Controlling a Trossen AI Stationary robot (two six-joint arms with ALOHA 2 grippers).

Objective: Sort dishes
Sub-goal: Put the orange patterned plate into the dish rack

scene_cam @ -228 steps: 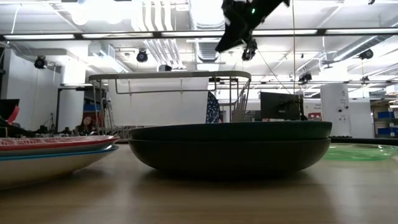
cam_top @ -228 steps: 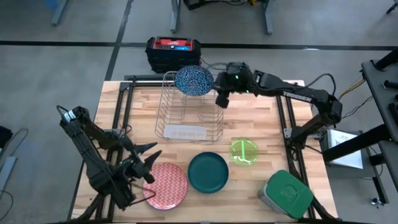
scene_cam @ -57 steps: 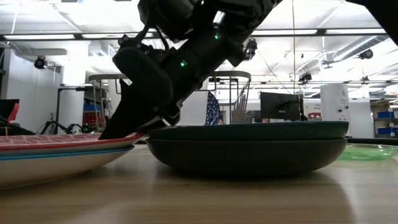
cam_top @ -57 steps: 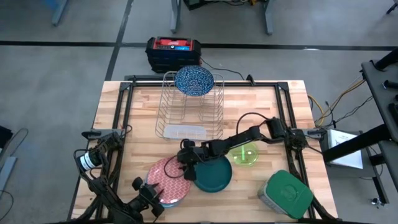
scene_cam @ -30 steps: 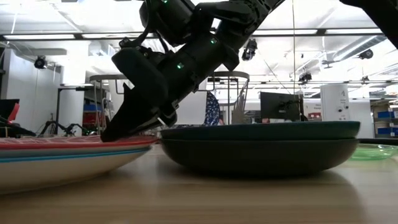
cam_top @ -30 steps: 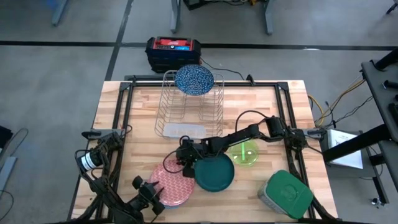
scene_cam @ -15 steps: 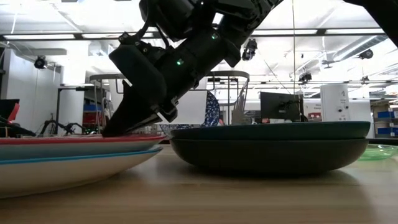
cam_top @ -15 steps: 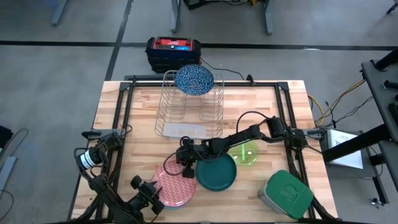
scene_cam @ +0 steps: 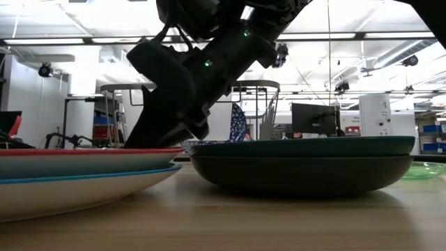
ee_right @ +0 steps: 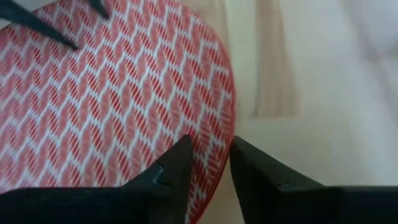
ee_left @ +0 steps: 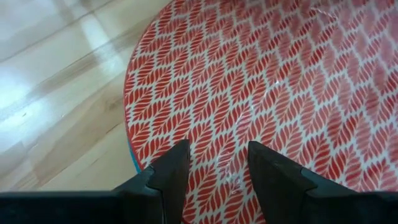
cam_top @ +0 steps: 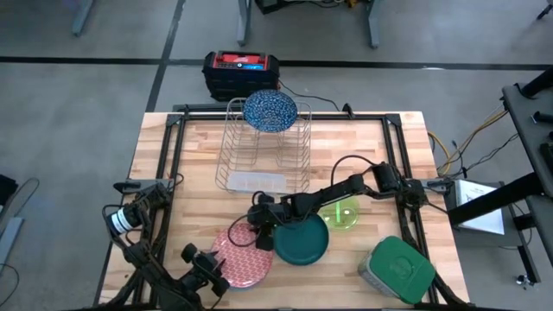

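Right arm: I reach from the desk's point(cam_top: 363, 138) right edge low across it toward the left, past the neon-green bowl point(cam_top: 340, 212) and over the dark green plate point(cam_top: 301, 241)
Right gripper point(cam_top: 251, 230): my fingers point(ee_right: 177, 168) point down at the far rim of the red-patterned plate point(cam_top: 241, 257); they stand a narrow gap apart, one over the pattern, one at the rim, and I cannot tell whether they grip it
Left arm: I fold along the desk's left front corner, wrist low
Left gripper point(cam_top: 206, 272): fingers point(ee_left: 168, 171) parted with a clear gap, holding nothing, tips over the near-left edge of the red-patterned plate
Red-patterned plate: lies flat, face up, on top of a light blue plate point(scene_cam: 83, 180) at the front of the desk, between my two grippers
Dark green plate: flat, just right of the red one, rims close or touching
Blue-speckled plate point(cam_top: 270, 111): stands on edge at the far end of the wire rack point(cam_top: 259, 155)
Grey container with green lid point(cam_top: 399, 269): front right corner
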